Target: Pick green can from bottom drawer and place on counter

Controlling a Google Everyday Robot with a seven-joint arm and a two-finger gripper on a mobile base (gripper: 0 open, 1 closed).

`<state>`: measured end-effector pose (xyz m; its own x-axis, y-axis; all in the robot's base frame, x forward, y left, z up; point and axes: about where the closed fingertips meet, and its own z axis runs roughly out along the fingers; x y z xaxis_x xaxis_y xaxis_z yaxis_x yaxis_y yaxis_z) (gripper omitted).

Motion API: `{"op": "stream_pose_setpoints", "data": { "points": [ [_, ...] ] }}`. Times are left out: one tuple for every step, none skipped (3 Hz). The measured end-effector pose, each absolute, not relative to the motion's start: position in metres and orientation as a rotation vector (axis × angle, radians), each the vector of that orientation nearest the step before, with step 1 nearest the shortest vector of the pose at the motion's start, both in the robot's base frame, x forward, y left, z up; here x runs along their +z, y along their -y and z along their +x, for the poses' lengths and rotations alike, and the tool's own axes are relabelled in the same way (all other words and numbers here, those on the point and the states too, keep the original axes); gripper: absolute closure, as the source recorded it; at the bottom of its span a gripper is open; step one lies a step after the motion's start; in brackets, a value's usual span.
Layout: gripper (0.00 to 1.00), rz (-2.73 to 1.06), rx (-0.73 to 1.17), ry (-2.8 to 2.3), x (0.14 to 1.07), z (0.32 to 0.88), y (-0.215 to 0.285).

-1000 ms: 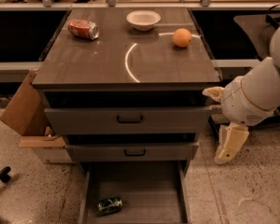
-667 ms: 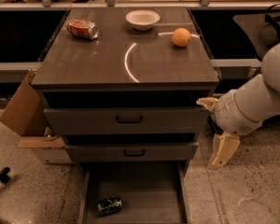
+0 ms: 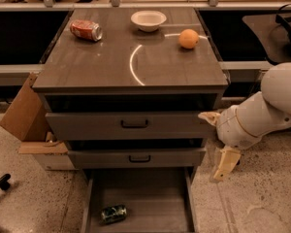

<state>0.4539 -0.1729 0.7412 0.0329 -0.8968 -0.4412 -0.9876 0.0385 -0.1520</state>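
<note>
The green can [image 3: 113, 213] lies on its side on the floor of the open bottom drawer [image 3: 155, 198], near its left wall. The counter [image 3: 131, 57] is the glossy wood-grain cabinet top above the drawers. My gripper [image 3: 217, 142] hangs off the white arm at the cabinet's right side, level with the two upper drawer fronts. Its cream fingers [image 3: 225, 163] are spread apart and hold nothing. The gripper is above and to the right of the can.
On the counter are a red-orange soda can [image 3: 86, 30] on its side, a white bowl [image 3: 148, 19] and an orange [image 3: 188, 38]. A cardboard box [image 3: 24, 115] leans at the cabinet's left. A dark table [image 3: 271, 30] stands at the right.
The arm and gripper have moved down. The can and the counter items have not moved.
</note>
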Motion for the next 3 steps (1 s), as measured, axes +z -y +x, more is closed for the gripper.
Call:
{"op": "stream_pose_setpoints", "data": {
  "points": [
    [0.0, -1.912, 0.313, -1.882, 0.714, 0.453, 0.166],
    [0.0, -1.94, 0.322, -1.847, 0.669, 0.449, 0.151],
    [0.0, -1.954, 0.359, -1.816, 0.629, 0.447, 0.136]
  ]
}}
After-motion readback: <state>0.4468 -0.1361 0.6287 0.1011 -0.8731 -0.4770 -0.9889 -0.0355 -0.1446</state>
